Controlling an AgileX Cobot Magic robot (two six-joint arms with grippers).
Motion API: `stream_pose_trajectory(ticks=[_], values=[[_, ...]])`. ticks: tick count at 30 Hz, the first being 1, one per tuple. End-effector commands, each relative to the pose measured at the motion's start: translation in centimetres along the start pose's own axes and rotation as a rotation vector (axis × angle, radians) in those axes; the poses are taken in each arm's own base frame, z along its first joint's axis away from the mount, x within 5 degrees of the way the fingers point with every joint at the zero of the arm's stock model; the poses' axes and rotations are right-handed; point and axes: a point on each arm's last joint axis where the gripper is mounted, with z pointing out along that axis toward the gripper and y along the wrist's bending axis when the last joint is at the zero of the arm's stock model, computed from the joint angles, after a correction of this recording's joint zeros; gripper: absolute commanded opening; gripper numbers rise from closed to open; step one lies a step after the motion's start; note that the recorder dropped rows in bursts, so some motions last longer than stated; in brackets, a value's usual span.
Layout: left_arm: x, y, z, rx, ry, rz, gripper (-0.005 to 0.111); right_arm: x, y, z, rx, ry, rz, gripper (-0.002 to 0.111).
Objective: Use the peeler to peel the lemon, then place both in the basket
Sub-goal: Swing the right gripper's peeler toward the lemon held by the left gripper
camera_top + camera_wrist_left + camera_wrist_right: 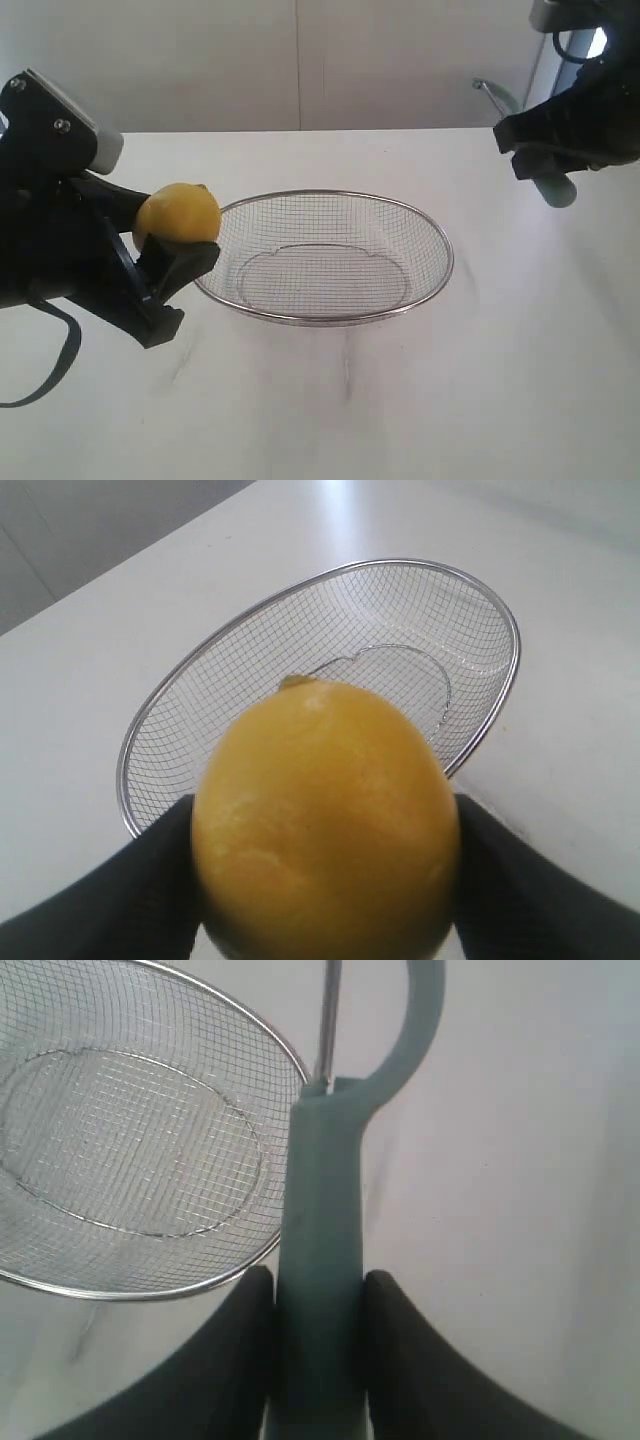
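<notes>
Exterior view: a white table top [400,410] carries a shallow oval basket of silver wire mesh [325,318] near its middle; one black arm enters from each side.
Lemon: the small round yellow lemon [178,212] is held off the table, just beside the basket's left rim in the exterior view. I cannot tell whether it hangs over the rim or just outside it. In the left wrist view the lemon [325,820] fills the foreground, its matte skin unbroken on the side that shows and a small stem nub on top.
Left gripper: the left gripper [165,230] has its jaws spread wide and clamped on the lemon, with one black finger [110,900] on each side of the fruit.
Peeler: the slim peeler with a pale teal-green handle [322,1210] is up in the air at the right of the exterior view [555,188], well apart from the basket and the lemon. Its looped head and thin metal blade point away from the fingers.
Right gripper: the right gripper [318,1290] has its jaws closed on the peeler's handle, one dark finger pressed against each side.
Basket: the mesh bowl [515,650] rests flat on the table, and its thick steel rim [150,1293] shows beside the peeler in the right wrist view.
</notes>
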Motion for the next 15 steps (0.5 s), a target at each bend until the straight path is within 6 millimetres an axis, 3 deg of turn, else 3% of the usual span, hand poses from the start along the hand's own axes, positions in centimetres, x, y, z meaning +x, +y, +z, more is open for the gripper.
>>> stream_pose_trajectory(ticks=[1, 5, 9, 12, 15], values=[[-0.2, -0.1, -0.1, 0.002, -0.027, -0.015, 0.0, 0.1, 0.3, 0.1, -0.044, 0.01, 0.115, 0.003], [-0.2, -0.1, -0.1, 0.002, -0.027, -0.015, 0.0, 0.4, 0.4, 0.6, -0.059, 0.051, 0.129, 0.003], [-0.2, -0.1, -0.1, 0.002, -0.027, -0.015, 0.0, 1.2, 0.3, 2.3, -0.082, 0.185, 0.125, 0.003], [-0.2, -0.1, -0.1, 0.002, -0.027, -0.015, 0.0, 2.2, 0.8, 4.6, -0.198, 0.347, 0.084, 0.003], [-0.2, -0.1, -0.1, 0.002, -0.027, -0.015, 0.0, 2.9, 1.7, 6.2, -0.347, 0.401, 0.048, 0.003]])
